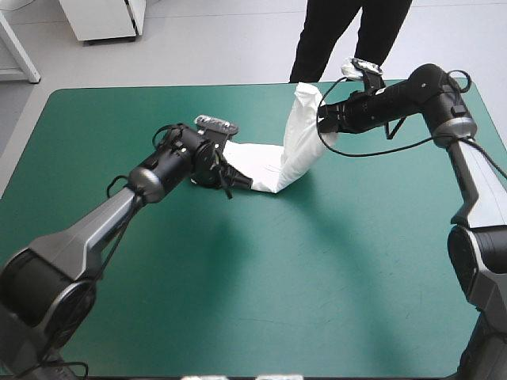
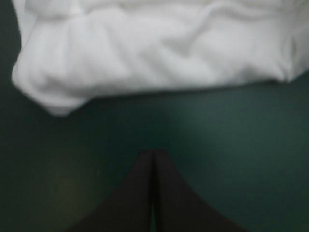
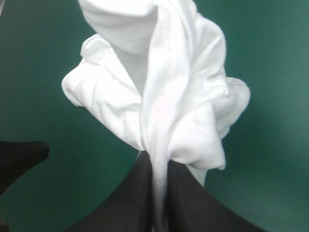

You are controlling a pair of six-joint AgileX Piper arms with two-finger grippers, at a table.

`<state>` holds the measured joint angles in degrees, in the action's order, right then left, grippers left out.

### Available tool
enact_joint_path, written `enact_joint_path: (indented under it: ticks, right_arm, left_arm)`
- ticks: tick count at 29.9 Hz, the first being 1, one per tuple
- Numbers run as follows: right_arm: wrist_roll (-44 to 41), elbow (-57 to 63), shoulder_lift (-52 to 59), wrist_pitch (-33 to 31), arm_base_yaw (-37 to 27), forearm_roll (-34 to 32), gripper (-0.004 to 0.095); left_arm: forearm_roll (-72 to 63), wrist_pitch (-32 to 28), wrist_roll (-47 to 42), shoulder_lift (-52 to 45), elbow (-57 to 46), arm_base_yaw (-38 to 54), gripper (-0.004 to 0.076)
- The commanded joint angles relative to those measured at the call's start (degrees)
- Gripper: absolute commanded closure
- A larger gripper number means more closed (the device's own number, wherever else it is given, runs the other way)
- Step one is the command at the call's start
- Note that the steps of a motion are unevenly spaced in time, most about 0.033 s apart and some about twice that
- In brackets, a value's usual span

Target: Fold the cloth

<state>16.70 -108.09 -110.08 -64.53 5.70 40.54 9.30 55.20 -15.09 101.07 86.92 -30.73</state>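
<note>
High view, upper centre: shows the T-shirt [image 1: 289,162] as a narrow white band, one end raised at upper right of the frame, the other end lying on the teal-green cover [image 1: 261,285] just left of centre. Grips the raised end in the right gripper [image 3: 157,159], black fingers clamped on a bunched ridge of fabric, with loose folds hanging ahead of the tips. Judged as a lift meant to let the T-shirt hang out and straighten before laying flat. Sets the left gripper [image 2: 153,154] low near the resting end, fingers pressed together into a point and holding nothing, with the white edge just ahead and apart from the tips. Could be a waiting position, an approach to a second corner or a move away from the T-shirt; cannot tell which. Counts as a pre-fold stage: no flat spread, no crease. Offers a plain, smooth cover, probably low in grip, so a dragged hem may slide rather than bunch.
</note>
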Motion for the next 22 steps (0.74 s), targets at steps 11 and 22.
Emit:
enact_joint_path:
  ticks: [11,22]
  right_arm:
    - [0.0,-1.9,2.6,15.2,14.6,1.0,0.0921]
    - [0.0,-2.0,-6.6,31.2,23.3,2.9,0.0921]
  left_arm:
    - [-5.7,-1.5,-3.0,-31.2,-22.7,0.2,0.0734]
    - [-13.5,6.3,-0.2,-40.7,-22.7,0.1,0.0734]
